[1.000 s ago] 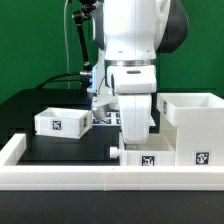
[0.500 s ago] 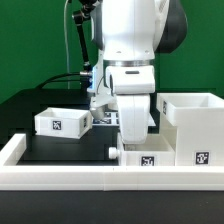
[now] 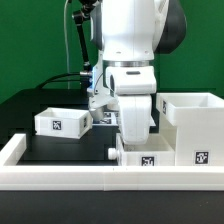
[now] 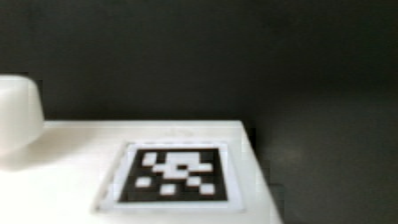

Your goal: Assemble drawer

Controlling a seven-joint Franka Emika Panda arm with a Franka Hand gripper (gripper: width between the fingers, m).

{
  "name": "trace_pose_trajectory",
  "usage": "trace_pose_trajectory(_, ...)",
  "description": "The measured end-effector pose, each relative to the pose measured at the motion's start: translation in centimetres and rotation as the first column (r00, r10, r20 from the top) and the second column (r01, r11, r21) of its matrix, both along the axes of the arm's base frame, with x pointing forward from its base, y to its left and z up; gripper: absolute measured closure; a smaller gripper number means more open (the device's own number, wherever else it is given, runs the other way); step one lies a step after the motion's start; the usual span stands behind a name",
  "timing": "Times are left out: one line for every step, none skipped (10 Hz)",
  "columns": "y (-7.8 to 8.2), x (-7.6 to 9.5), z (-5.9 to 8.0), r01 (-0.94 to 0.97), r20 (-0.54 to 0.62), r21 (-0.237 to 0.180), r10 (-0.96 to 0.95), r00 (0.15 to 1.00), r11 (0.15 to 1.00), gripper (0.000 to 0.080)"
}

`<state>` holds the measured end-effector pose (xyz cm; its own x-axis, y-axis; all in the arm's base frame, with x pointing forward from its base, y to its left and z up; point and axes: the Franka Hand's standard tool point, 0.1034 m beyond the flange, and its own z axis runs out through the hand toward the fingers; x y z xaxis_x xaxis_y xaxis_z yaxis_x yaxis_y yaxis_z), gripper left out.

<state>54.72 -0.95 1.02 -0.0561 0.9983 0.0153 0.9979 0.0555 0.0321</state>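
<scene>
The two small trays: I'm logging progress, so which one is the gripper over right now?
The tray near the front rail, beside the housing; the gripper hangs right above it. The other tray stands alone at the exterior view's left.

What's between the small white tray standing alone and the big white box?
In the exterior view, the robot arm stands between them, reaching down at a second small tray; otherwise a white sheet with black markers and bare black tabletop.

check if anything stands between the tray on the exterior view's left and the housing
Yes. The arm stands between that tray and the housing, low over a second tray that lies right beside the housing, on its exterior view's left side.
</scene>
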Motion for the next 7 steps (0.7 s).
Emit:
trace_pose_trajectory(0.01,0.00,0.02,0.001,0.000,0.000,-0.001,1.000,1.000,0.0757)
trace_pose_trajectory(0.02,0.00,0.02,0.003,0.000,0.000,-0.003,1.000,1.000,0.0757)
trace_pose_trajectory(-0.02,-0.05,0.01,0.007,-0.007,-0.001,-0.007,1.000,1.000,0.0757)
trace_pose_trajectory(-0.10,-0.04,0.04,0.007,-0.018,-0.004,-0.007,1.000,1.000,0.0757)
trace_pose_trajectory(-0.10,-0.05,0.02,0.007,-0.017,-0.003,-0.007,1.000,1.000,0.0757)
trace_pose_trajectory(-0.10,-0.05,0.02,0.007,-0.017,-0.003,-0.007,1.000,1.000,0.0757)
trace_pose_trajectory(0.13,0.00,0.04,0.006,-0.016,-0.002,-0.006,1.000,1.000,0.0757)
